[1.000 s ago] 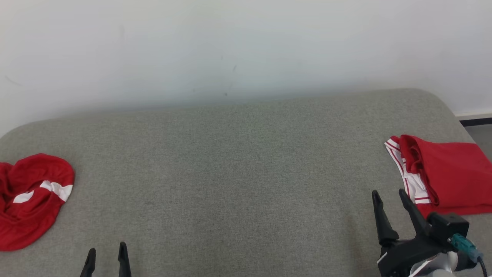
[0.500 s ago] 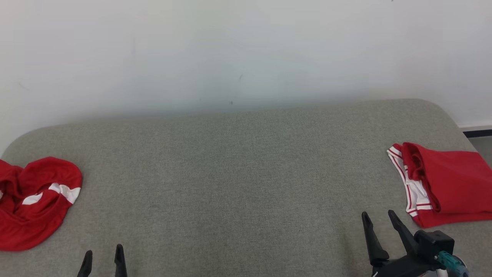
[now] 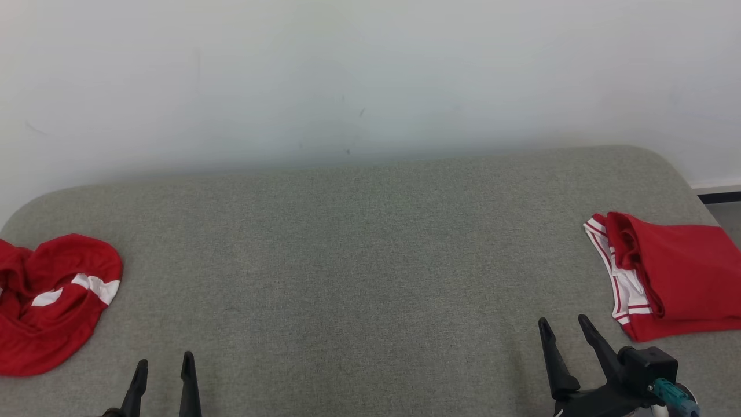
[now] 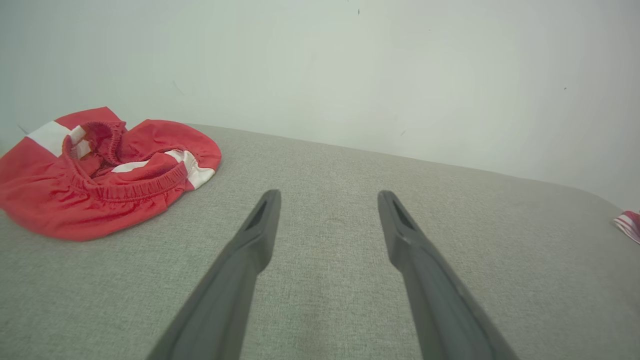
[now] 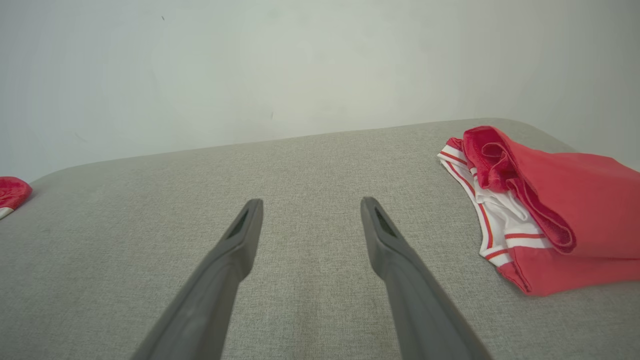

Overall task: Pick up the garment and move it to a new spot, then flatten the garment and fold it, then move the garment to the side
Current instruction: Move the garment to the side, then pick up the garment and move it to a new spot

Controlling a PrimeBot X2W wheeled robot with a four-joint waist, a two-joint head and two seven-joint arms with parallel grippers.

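Note:
A crumpled red garment [image 3: 49,301] with white patches lies at the left end of the grey cushion [image 3: 359,243]; the left wrist view has this garment [image 4: 100,175] at its upper left. A folded red garment [image 3: 671,275] with white striped trim rests at the right end, and in the right wrist view that folded garment [image 5: 550,210] sits to the right of the fingers. My left gripper [image 3: 164,366] is open and empty near the front edge, right of the crumpled one. My right gripper [image 3: 563,324] is open and empty, just left of the folded one.
A pale wall [image 3: 370,75] rises behind the cushion. Beyond the cushion's right end there is a dark skirting strip [image 3: 718,197] and a bit of grey floor.
My right gripper has drawn back toward the front edge, away from the folded garment. The head camera tilted, shifting the scene down slightly. The left gripper has moved a little.

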